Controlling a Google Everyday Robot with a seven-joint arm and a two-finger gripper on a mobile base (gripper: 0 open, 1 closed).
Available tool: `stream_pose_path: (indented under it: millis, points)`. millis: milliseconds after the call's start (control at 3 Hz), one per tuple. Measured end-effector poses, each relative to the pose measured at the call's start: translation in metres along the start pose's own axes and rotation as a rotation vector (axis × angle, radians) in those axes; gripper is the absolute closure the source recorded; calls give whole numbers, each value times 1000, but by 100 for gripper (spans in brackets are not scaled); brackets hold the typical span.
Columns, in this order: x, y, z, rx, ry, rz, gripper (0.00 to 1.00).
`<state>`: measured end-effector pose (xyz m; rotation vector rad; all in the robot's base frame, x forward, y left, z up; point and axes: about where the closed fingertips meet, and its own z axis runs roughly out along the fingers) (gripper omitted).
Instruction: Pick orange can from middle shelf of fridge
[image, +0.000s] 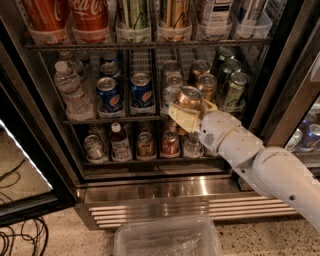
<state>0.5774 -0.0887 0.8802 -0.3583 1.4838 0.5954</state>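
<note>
The orange can (189, 97), shiny copper with a silver top, is held in my gripper (190, 111), whose cream fingers (181, 117) are shut around its lower body. It is out in front of the middle shelf (115, 119) of the fridge (165, 192). My white arm (260, 170) reaches in from the lower right. More copper cans (206, 85) stand behind it in the same lane. Blue Pepsi cans (141, 90) stand to the left, dark green cans (235, 87) to the right.
Tall Coca-Cola cans (90, 17) stand on the rack above. Small bottles and cans (145, 145) fill the rack below. A water bottle (70, 90) stands at the shelf's left. The open glass door (20, 170) is at left, a clear plastic bin (167, 239) on the floor, cables (20, 240) at lower left.
</note>
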Motion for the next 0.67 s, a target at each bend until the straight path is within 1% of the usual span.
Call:
stream_pose_path:
  millis: [333,667]
  points:
    - [0,16,-15,-70,32,-7,100]
    - [2,20,-15,-87,42,-7,100]
